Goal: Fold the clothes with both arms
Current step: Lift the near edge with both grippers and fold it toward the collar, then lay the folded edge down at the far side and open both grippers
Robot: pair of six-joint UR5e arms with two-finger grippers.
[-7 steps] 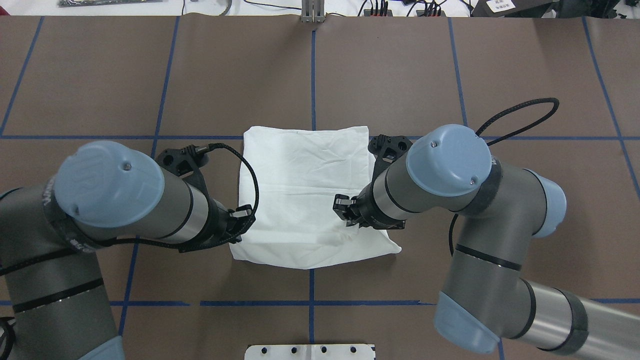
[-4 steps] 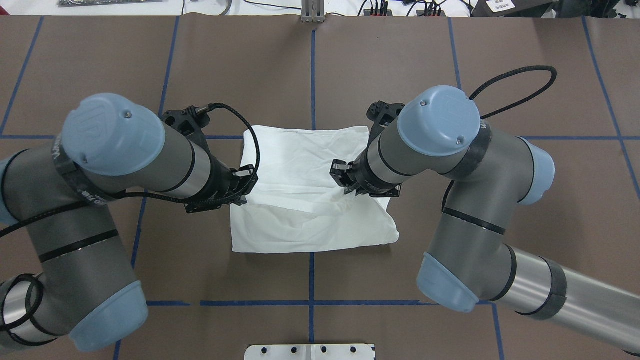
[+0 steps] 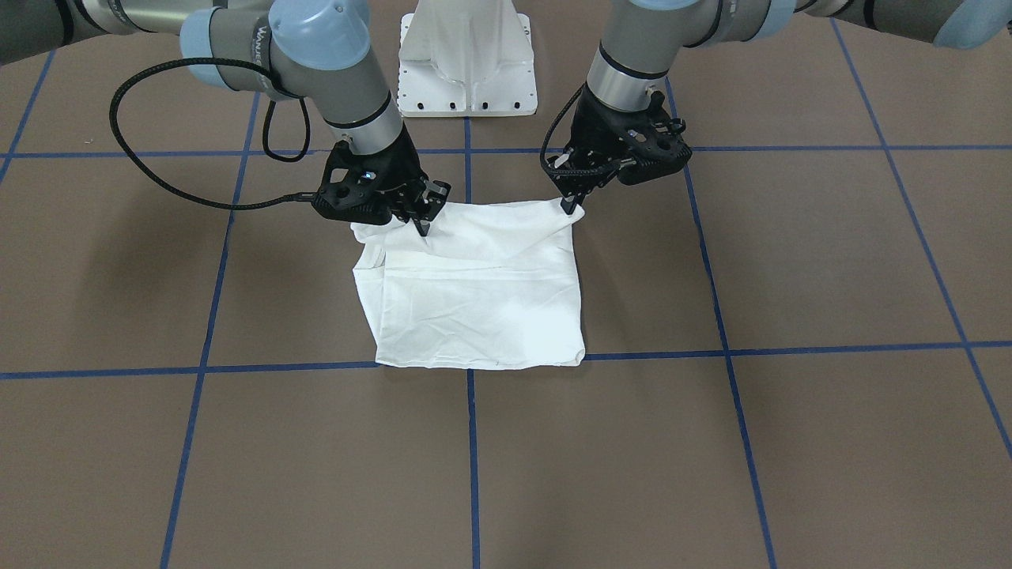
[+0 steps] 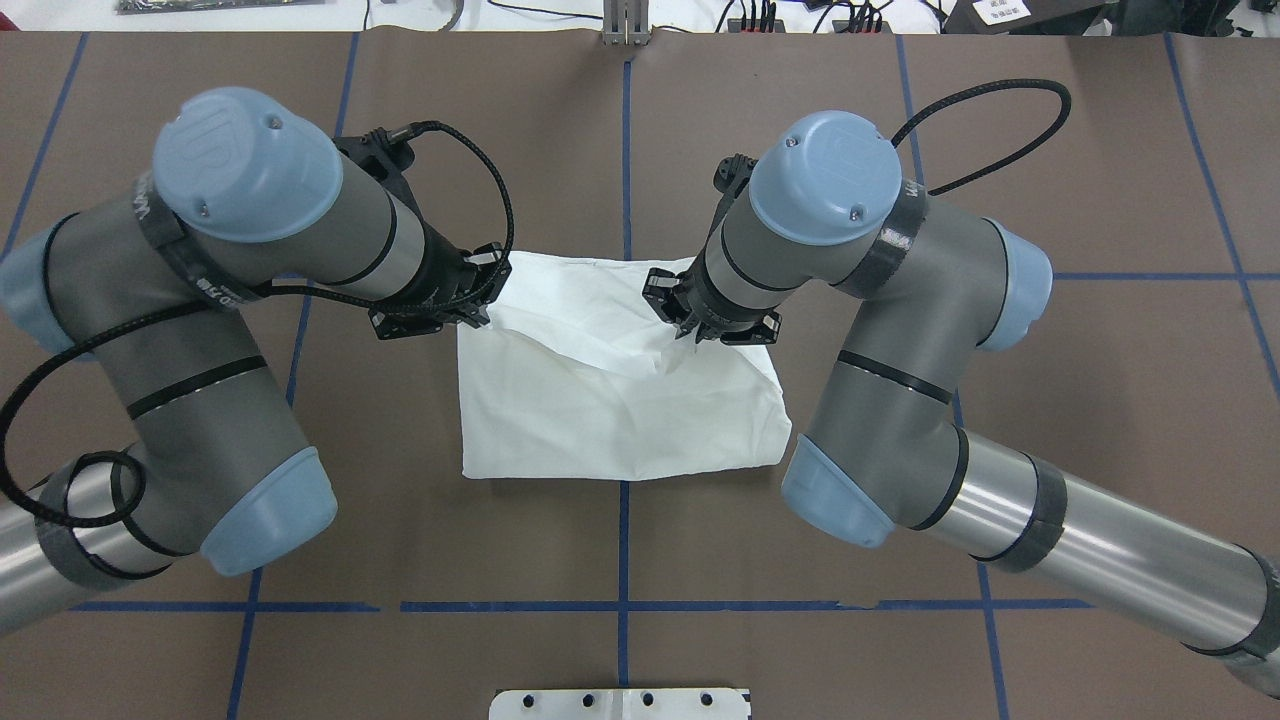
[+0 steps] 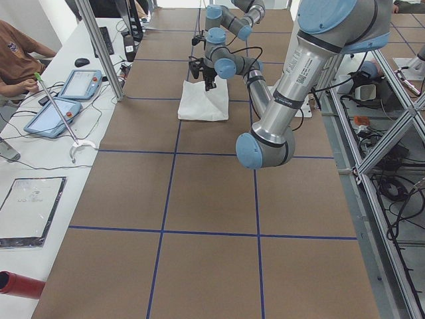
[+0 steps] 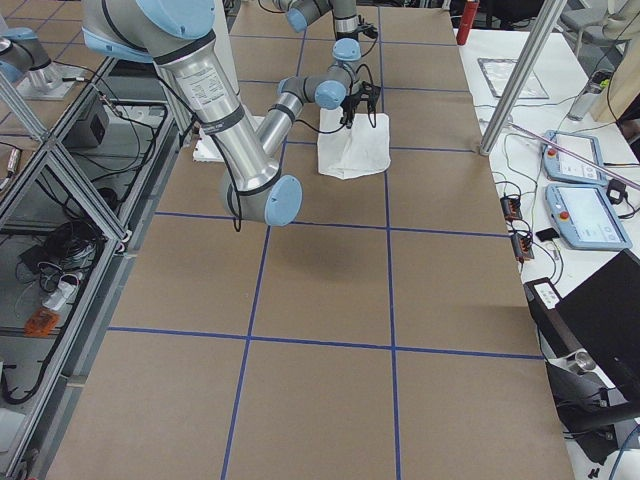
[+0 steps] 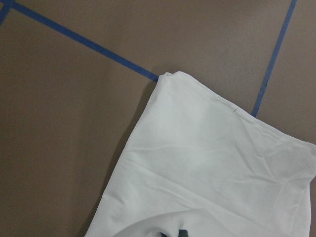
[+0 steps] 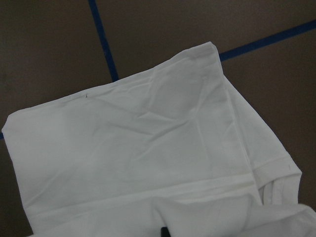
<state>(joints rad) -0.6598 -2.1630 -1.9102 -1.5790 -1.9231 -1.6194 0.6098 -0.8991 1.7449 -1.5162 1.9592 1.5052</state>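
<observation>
The clothes, a white shirt (image 3: pixel 482 300) (image 4: pixel 620 420), lie folded into a rough square on the brown table. My left gripper (image 3: pixel 570 208) (image 4: pixel 478 305) is shut on one corner of the edge nearest the robot. My right gripper (image 3: pixel 421 227) (image 4: pixel 690 335) is shut on the same edge near the other corner. That edge is raised off the table and sags between the two grippers. Both wrist views look down on the flat part of the shirt (image 7: pixel 207 163) (image 8: pixel 138 148), with lifted cloth covering the fingertips at the bottom edge. No text or collar shows.
The white pedestal base (image 3: pixel 466 71) (image 4: pixel 620 703) stands at the robot's side of the table. Blue tape lines (image 4: pixel 625 150) grid the brown surface. In the exterior left view a person (image 5: pixel 16 56) sits at a side bench with tablets (image 5: pixel 63 100).
Both grippers have moved away from the robot, carrying the shirt's near edge over the rest of it. The cloth's outline on the table has grown shorter.
</observation>
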